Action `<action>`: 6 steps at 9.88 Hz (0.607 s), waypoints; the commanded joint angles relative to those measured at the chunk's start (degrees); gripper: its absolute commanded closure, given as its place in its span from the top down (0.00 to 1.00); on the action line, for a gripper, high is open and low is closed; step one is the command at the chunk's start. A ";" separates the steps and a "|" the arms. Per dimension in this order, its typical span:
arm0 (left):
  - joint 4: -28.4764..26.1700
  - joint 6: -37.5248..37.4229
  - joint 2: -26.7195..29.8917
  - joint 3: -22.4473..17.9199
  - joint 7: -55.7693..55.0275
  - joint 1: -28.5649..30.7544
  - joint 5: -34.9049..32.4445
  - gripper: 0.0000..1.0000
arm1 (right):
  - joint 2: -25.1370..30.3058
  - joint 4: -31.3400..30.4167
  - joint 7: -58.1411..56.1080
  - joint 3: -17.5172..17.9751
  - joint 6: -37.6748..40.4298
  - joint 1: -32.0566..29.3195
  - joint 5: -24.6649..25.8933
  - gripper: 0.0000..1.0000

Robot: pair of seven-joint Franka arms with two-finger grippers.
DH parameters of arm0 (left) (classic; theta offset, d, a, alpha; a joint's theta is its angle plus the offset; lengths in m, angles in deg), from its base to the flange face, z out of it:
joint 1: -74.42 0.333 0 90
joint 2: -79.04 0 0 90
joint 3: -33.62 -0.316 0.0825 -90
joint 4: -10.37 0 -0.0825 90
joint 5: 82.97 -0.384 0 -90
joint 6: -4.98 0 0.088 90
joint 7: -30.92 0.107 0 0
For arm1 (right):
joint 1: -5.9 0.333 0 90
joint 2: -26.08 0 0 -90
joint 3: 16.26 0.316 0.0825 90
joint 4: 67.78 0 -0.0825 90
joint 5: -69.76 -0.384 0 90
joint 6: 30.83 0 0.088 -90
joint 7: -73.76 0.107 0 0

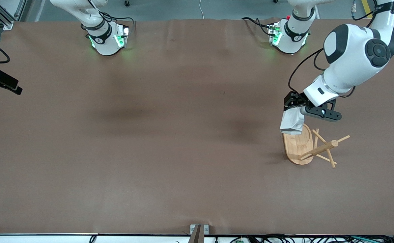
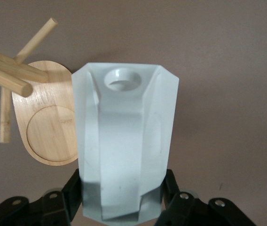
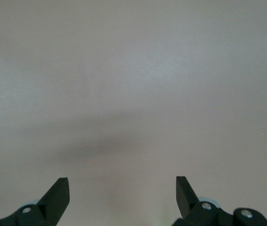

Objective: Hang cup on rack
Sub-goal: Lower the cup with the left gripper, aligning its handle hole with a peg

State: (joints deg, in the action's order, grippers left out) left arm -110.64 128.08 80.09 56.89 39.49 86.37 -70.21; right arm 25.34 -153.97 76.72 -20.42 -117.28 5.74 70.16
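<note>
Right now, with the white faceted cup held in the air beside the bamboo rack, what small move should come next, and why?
Probably a short shift of the left gripper toward a thin wooden peg, lining up the round hole in the cup. The small white faceted cup is held above the oval base of the bamboo rack, not yet on any peg. The right gripper waits open.

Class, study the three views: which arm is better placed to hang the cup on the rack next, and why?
The left arm. Its pincer is shut on the cup, held over the rack base beside the pegs. The right pincer is open, empty, over bare table, waiting.
</note>
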 commanded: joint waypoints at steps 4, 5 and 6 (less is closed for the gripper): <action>-4.33 5.66 -1.40 -1.38 5.84 -0.17 0.95 0.22 | 0.66 -0.65 -0.59 0.11 0.14 -0.63 -0.84 1.00; -4.24 5.66 -1.40 -1.56 6.37 -0.17 0.95 0.22 | 0.66 -0.57 -0.59 0.11 0.14 -0.63 -0.84 1.00; -4.16 5.75 -1.66 -2.34 7.33 -0.17 0.95 0.22 | 0.66 -0.57 -0.68 0.11 0.14 -0.63 -0.84 1.00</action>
State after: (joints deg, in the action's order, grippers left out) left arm -113.40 132.33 79.38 55.41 44.61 86.38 -70.21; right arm 25.34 -153.97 76.69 -20.47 -117.24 5.61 70.16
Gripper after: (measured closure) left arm 0.300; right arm 0.000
